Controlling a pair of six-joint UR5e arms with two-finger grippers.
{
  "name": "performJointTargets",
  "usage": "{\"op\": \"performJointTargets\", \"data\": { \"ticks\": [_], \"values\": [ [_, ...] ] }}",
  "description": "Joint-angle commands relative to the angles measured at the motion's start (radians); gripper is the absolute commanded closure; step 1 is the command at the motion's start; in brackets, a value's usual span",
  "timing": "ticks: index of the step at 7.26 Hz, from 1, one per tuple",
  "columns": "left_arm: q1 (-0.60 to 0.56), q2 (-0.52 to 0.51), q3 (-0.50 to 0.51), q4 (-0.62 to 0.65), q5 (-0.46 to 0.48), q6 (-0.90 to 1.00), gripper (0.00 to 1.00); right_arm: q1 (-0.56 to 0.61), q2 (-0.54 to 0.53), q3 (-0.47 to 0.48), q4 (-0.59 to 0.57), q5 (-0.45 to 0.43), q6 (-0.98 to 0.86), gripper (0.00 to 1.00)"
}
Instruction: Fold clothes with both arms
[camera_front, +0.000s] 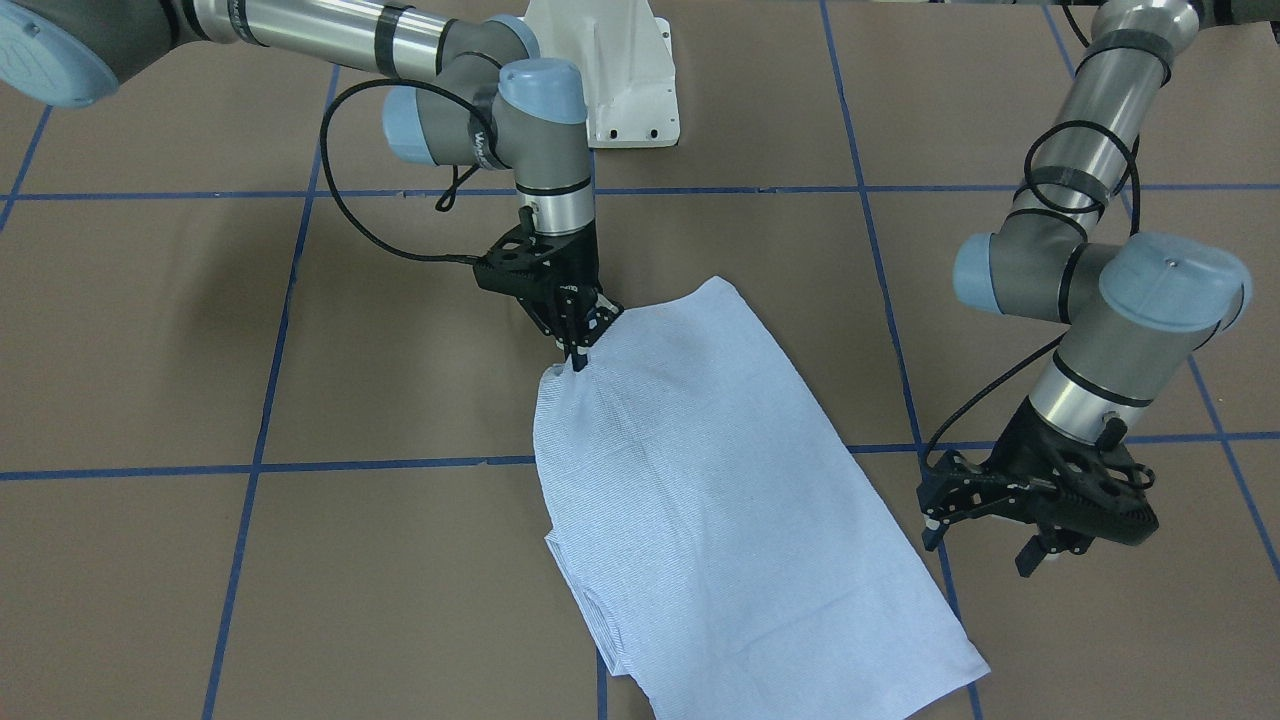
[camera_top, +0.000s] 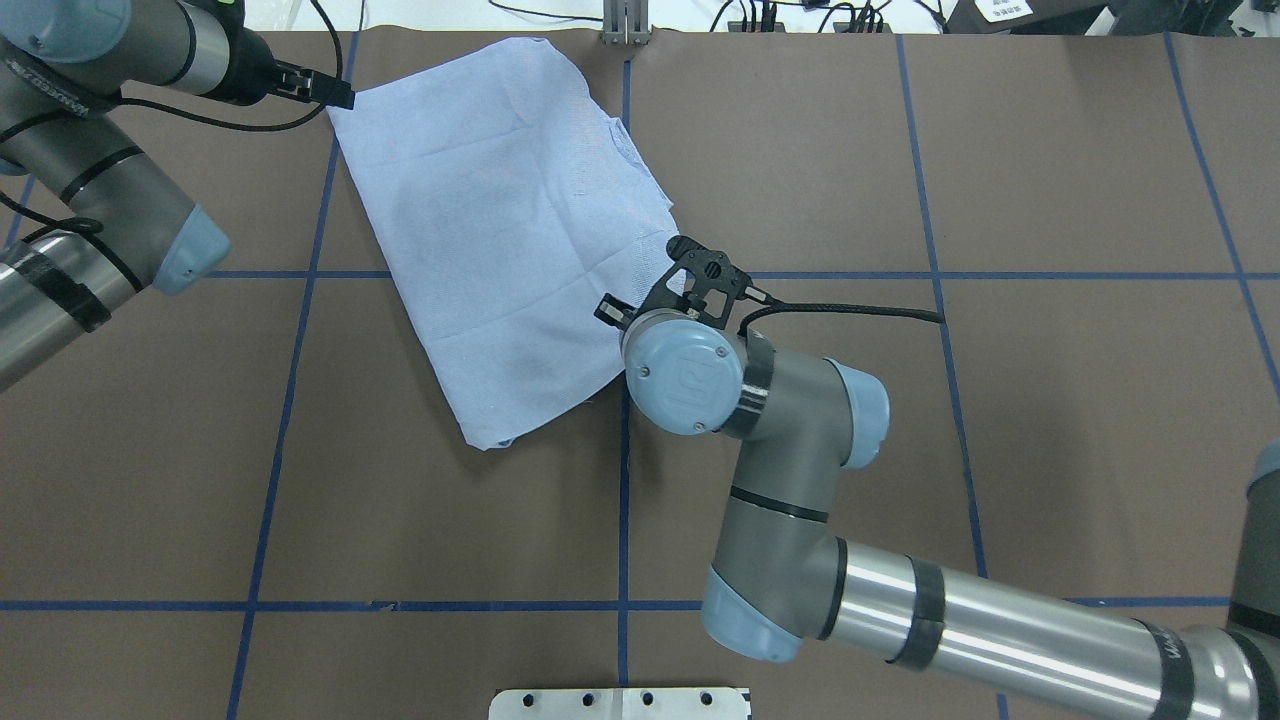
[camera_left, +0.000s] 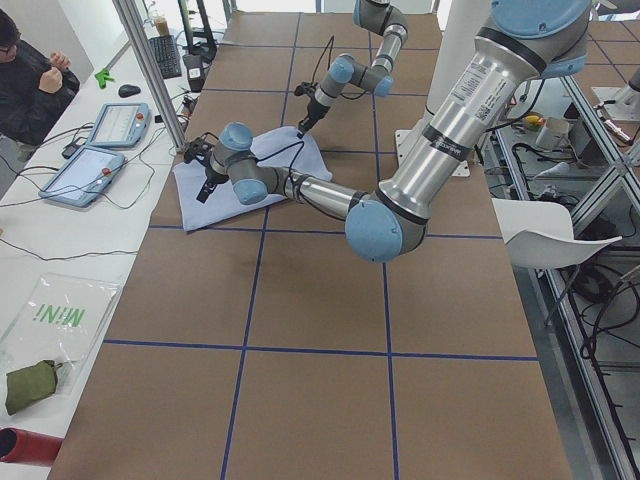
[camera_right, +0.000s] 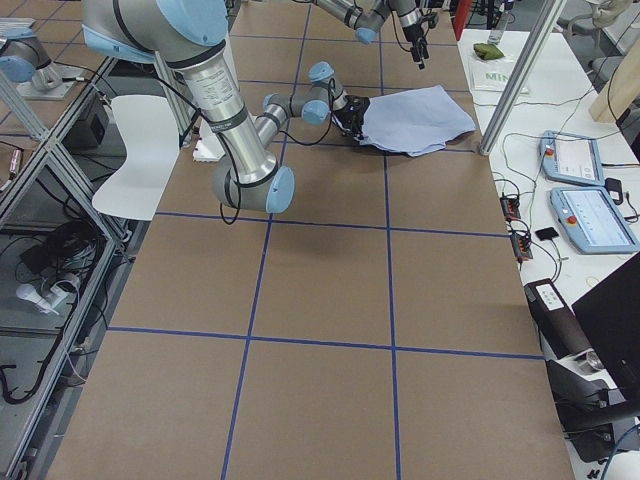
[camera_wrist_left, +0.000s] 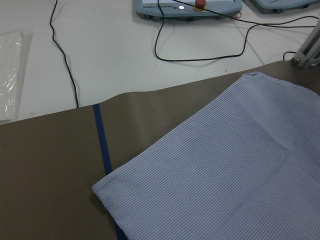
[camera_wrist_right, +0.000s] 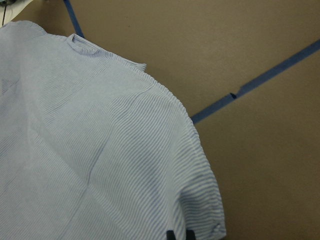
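At the right gripper (camera_front: 580, 350), the jaws are standing narrow and are pinching the edge of the shirt (camera_front: 720, 480). In the right wrist view the two black fingertips (camera_wrist_right: 171, 234) are showing close together at the hem, with striped cloth bunching slightly beside them. The grip is sitting on the shirt's right edge, toward its near end.

The shirt is lying flat on the table (camera_front: 300, 560) as a tilted oblong, already doubled over, in the far left-centre area, with layered edges showing along the right side.

The left gripper (camera_front: 980, 545) is hovering just beside the shirt's far left corner, apart from the cloth. Its jaws are looking spread and are holding nothing. Its wrist camera is looking down on that corner, which is lying over a blue tape line (camera_wrist_left: 102, 140).

Assessment: the step in hand appears to be pulling the shirt with the right gripper alone.

- The left gripper should be staying clear of the cloth during the pull.
- The right hold is looking shallow; a deeper bite would be guarding against slip.
- The right arm should be pulling steadily, so the oblong is not skewing or bunching.
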Motion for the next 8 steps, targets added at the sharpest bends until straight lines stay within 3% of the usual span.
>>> {"op": "performJointTargets", "data": {
  "ticks": [1, 3, 5, 6, 8],
  "values": [
    [0.014, 0.088, -0.193, 0.007, -0.082, -0.142, 0.0, -0.116, -0.16, 0.237, -0.014, -0.099, 0.009, 1.0],
    [0.091, 0.256, -0.459, 0.008, -0.104, -0.252, 0.0, -0.226, -0.23, 0.359, -0.078, -0.19, 0.044, 1.0],
    [0.214, 0.46, -0.715, 0.013, -0.092, -0.45, 0.0, -0.247, -0.227, 0.387, -0.13, -0.221, 0.057, 1.0],
    [0.297, 0.566, -0.824, 0.013, -0.031, -0.508, 0.0, -0.252, -0.225, 0.386, -0.13, -0.223, 0.057, 1.0],
    [0.557, 0.621, -0.873, 0.013, 0.225, -0.778, 0.0, -0.272, -0.224, 0.384, -0.132, -0.252, 0.057, 1.0]
  ]
}}
